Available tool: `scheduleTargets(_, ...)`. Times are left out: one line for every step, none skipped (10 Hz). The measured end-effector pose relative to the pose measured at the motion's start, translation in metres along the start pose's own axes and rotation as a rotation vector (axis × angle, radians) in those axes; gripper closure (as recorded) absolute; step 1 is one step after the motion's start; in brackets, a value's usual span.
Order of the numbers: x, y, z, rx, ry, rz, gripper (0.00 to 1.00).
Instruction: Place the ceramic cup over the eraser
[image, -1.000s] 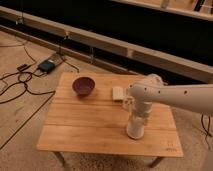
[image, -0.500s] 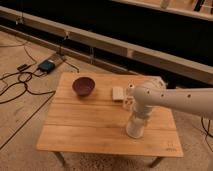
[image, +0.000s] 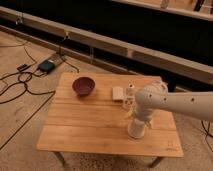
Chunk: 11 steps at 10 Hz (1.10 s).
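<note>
**Cup on the desk's right side, under the arm**

Nearest to us, toward the front right of the wooden desk (image: 85, 132), we see the ceramic cup (image: 136, 129) standing on the boards, white and wider at the bottom than where it meets the arm. We cannot tell whether it stands mouth down. The gripper (image: 138, 117) sits directly above it at the end of the white arm (image: 175, 102), which reaches in from the right edge of the view. The fingers are open, not clenched on the cup. The eraser looks to be the cream block behind the cup.

Just behind the cup, partly screened by the arm, stands a small white bottle (image: 129, 95), upright. Beside it to the left lies the cream block (image: 118, 93), flat on the boards. Further left, well apart from the cup, sits a dark maroon bowl (image: 83, 85).

Beyond the desk, on the floor at the left, we see black cables (image: 20, 80) and a small dark box (image: 46, 65).
</note>
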<state>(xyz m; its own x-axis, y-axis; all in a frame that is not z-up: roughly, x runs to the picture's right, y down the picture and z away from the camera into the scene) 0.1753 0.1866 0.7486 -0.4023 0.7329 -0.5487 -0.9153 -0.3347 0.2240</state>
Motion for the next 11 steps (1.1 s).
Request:
scheduleTargets(0.000,-0.001,-0.001,0.002,-0.006,-0.001,0.20)
scheduleTargets(0.000,0.000,-0.004,0.003,-0.016,-0.003,0.20)
scheduleTargets(0.001,0.004,-0.011,0.002,-0.030,-0.012,0.20)
scheduleTargets(0.002,0.010,-0.015,-0.001,-0.035,-0.019,0.20)
scheduleTargets(0.004,0.014,-0.014,-0.003,-0.031,-0.023,0.20)
scheduleTargets(0.003,0.011,-0.014,-0.001,-0.032,-0.020,0.20)
scheduleTargets(0.003,0.010,-0.014,0.001,-0.032,-0.019,0.20)
scheduleTargets(0.003,0.011,-0.014,0.001,-0.032,-0.020,0.20)
scheduleTargets(0.004,0.013,-0.014,-0.001,-0.031,-0.023,0.20)
scheduleTargets(0.003,0.012,-0.014,0.000,-0.032,-0.023,0.20)
scheduleTargets(0.003,0.012,-0.014,-0.001,-0.032,-0.022,0.20)
